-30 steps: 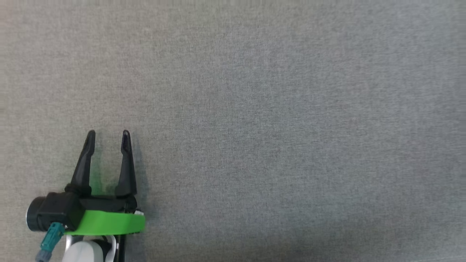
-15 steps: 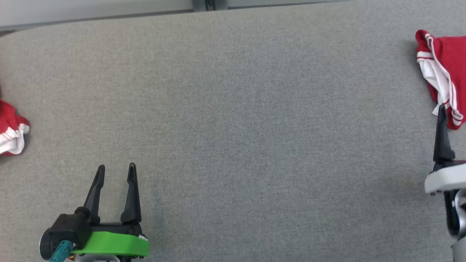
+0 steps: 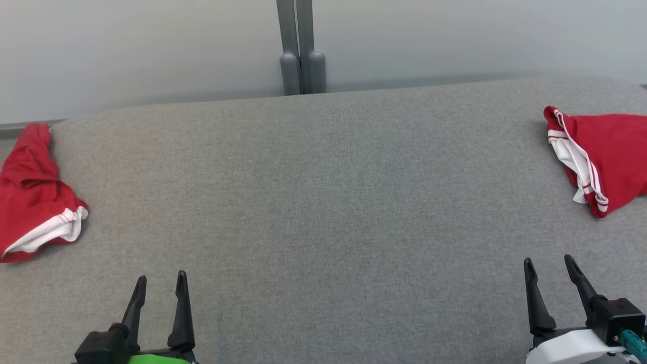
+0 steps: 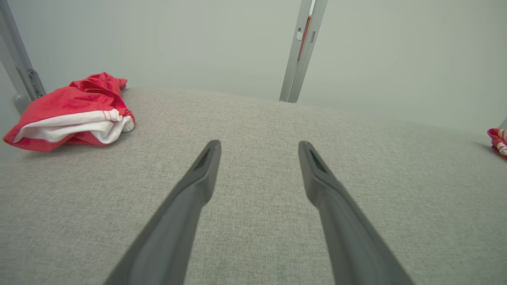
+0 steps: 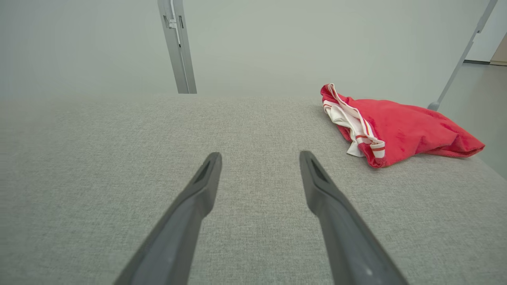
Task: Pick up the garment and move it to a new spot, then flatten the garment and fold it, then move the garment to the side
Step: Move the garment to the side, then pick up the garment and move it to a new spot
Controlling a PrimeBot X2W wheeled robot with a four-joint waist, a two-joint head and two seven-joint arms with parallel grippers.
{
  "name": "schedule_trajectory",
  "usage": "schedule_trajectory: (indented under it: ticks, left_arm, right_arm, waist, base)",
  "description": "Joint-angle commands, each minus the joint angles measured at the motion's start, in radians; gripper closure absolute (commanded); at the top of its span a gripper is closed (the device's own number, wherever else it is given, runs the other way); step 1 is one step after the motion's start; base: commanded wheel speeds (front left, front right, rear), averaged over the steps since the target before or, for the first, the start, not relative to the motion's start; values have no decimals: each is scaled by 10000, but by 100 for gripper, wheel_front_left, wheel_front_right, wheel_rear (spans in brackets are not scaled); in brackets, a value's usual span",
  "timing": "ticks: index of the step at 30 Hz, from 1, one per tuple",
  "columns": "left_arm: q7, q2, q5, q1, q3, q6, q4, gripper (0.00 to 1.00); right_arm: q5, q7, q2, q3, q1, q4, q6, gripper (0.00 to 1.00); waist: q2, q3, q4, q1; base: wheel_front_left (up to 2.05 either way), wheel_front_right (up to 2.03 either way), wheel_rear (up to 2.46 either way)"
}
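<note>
At the near edge, the left gripper and the right gripper are seen low over the grey padded table. The two dark fingers of each are spread wide, and nothing is held between them. Farther off, the left garment, red with white trim, is laid crumpled at the table's left edge, well apart from the left fingers. The right garment, red with white stripes, is bunched at the far right edge, beyond the right fingers and clear of them. Behind the table, a grey post is set against a pale wall.
</note>
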Motion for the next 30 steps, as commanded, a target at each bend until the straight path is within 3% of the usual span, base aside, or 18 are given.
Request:
schedule_trajectory:
  ticks: [1,30]
  left_arm:
    - [-30,26,-64,156,11,82,37,0]
    - [-29,28,-35,-397,-70,-73,147,0]
  right_arm:
    - [76,-27,35,49,83,-2,-12,0]
    - [-17,-29,190,265,-470,98,-14,0]
  waist:
    - [0,-436,258,1]
    - [0,69,728,1]
  base:
    - [0,0,0]
    - [0,0,0]
